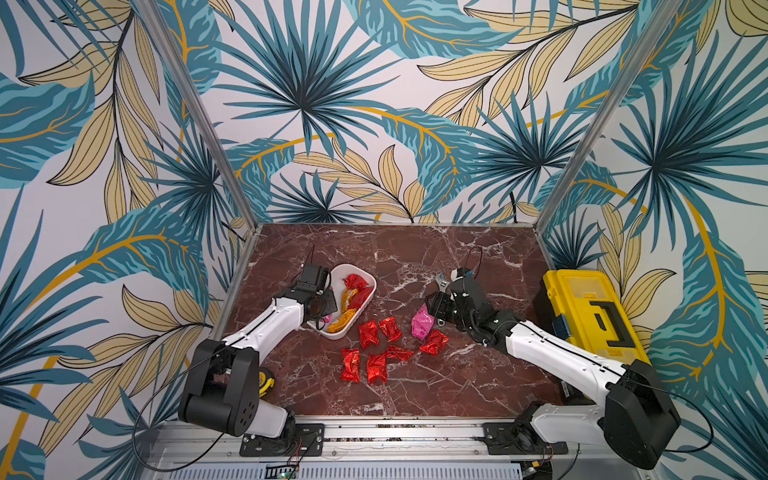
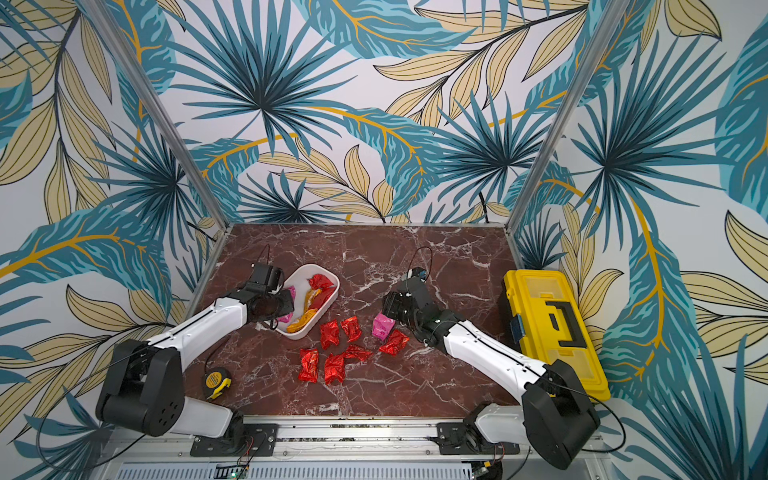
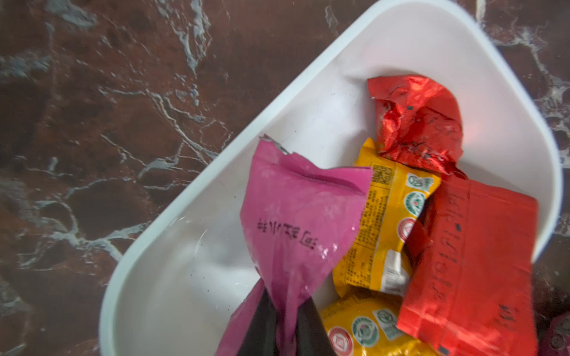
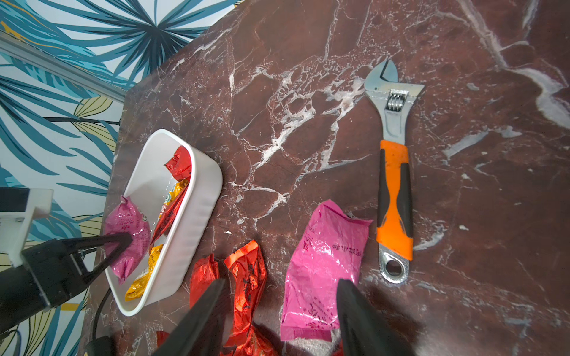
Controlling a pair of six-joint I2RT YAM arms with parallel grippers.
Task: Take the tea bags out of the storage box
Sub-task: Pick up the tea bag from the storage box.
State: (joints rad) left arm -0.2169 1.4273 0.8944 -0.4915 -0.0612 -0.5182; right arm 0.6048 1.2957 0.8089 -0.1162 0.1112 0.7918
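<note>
The white storage box stands at the table's left. My left gripper reaches into its near end and is shut on a pink tea bag, pinching its middle. Two red tea bags and two orange-yellow ones lie in the box beside it. Several red tea bags lie on the table in front of the box. Another pink tea bag lies to their right. My right gripper hangs open just over it, holding nothing.
An orange-handled wrench lies on the marble just behind the right gripper. A yellow toolbox stands along the right edge. A yellow tape measure sits near the left arm's base. Patterned walls close in the table's back and sides.
</note>
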